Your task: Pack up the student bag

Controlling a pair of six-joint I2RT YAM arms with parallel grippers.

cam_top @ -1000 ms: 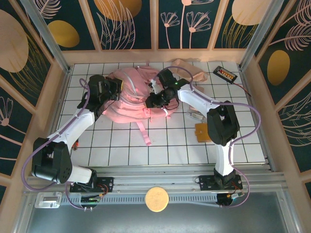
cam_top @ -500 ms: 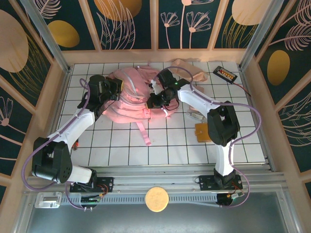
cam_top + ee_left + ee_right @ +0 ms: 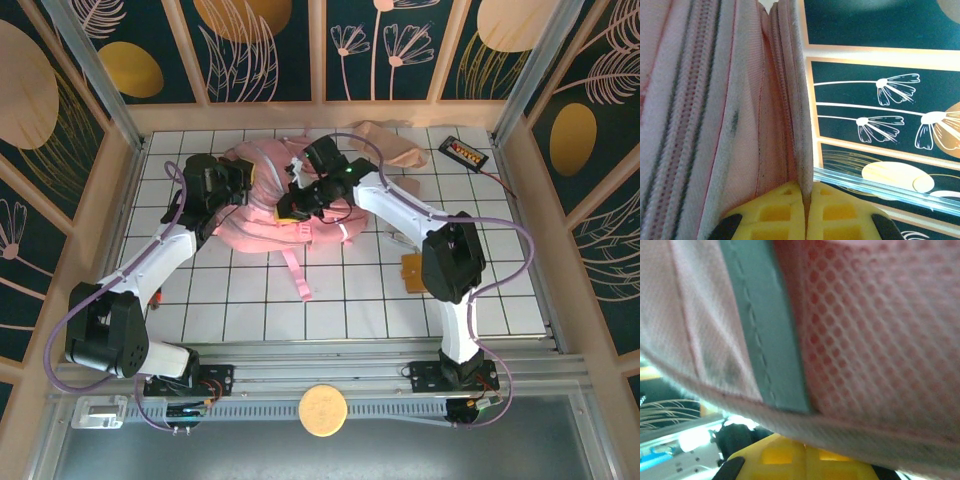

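The student bag [image 3: 262, 215], a big pale-pink backpack, lies at the back of the tiled table with a strap trailing toward me. My left gripper [image 3: 243, 186] sits at its left side. In the left wrist view the yellow fingers [image 3: 775, 212] are shut on an upright pink seam edge of the bag [image 3: 715, 100], pinched at the left gripper [image 3: 806, 196]. My right gripper [image 3: 292, 206] reaches over the bag's middle. In the right wrist view pink mesh and a grey trim strip of the bag [image 3: 865, 335] hang close over the right gripper [image 3: 805, 444], shut under the bag's edge, which hides the tips.
A tan cloth pouch [image 3: 396, 146] and a black device with orange buttons [image 3: 463, 152] lie at the back right. A brown wallet [image 3: 414, 272] and a small silver item [image 3: 400, 238] sit right of the bag. A cork disc [image 3: 322, 410] rests on the front rail.
My right gripper has closed and moved left, from just right of the bag's middle to over it, taking fabric with it. The left arm has stayed put.
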